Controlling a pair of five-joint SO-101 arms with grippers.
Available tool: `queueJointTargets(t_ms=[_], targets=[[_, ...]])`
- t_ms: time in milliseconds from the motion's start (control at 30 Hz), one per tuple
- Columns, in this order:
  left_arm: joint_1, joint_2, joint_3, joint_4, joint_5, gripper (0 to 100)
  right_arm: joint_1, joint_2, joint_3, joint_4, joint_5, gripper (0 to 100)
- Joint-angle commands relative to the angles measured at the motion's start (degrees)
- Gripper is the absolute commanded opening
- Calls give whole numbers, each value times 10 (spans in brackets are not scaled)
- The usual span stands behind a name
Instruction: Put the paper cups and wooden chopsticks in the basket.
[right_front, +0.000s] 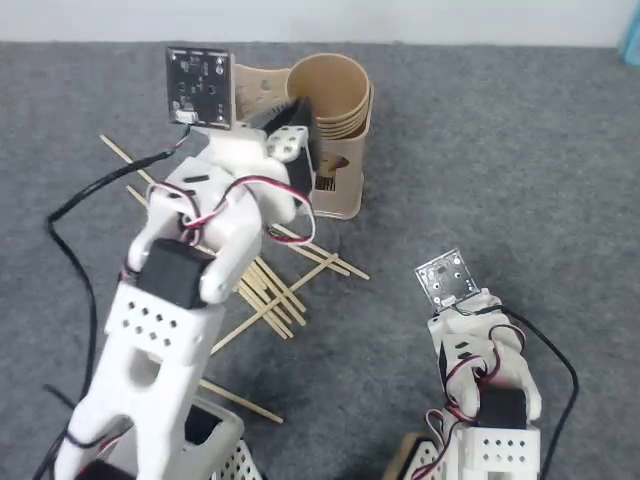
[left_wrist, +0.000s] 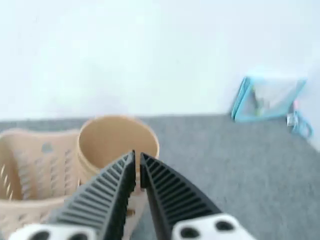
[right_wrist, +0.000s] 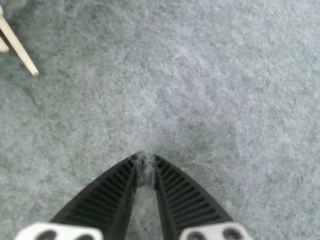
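Observation:
A stack of paper cups (right_front: 335, 92) stands in the tan basket (right_front: 335, 185) at the back of the grey carpet. In the left wrist view the top cup (left_wrist: 117, 142) rises just behind my left gripper (left_wrist: 138, 158), with the basket (left_wrist: 35, 170) beside it. The left gripper (right_front: 303, 118) hangs at the near rim of the cups, shut, with nothing between its fingers. Several wooden chopsticks (right_front: 275, 285) lie scattered on the carpet under the left arm. My right gripper (right_wrist: 145, 161) is shut, tips down on bare carpet, with two chopstick ends (right_wrist: 17, 47) farther off.
The right arm (right_front: 485, 365) stays low at the front right. A light blue object (left_wrist: 270, 97) stands by the white wall at the back right, and shows at the corner (right_front: 632, 40) in the high view. Open carpet lies right of the basket.

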Motion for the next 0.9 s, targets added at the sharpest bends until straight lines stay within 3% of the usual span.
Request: queueJointTargets(t_ms=[0, 100, 167, 533, 867], targets=[[0, 17, 88, -209, -5, 12, 2, -7, 11, -12, 11, 8], [0, 26, 161, -324, -5, 12, 2, -7, 11, -11, 11, 8], [1, 31, 196, -350, -5, 12, 3, -7, 11, -11, 11, 8], [1, 32, 288, -354, -6, 12, 2, -7, 11, -11, 11, 8], [0, -13, 204, -352, -5, 12, 3, -7, 11, -9, 11, 8]])
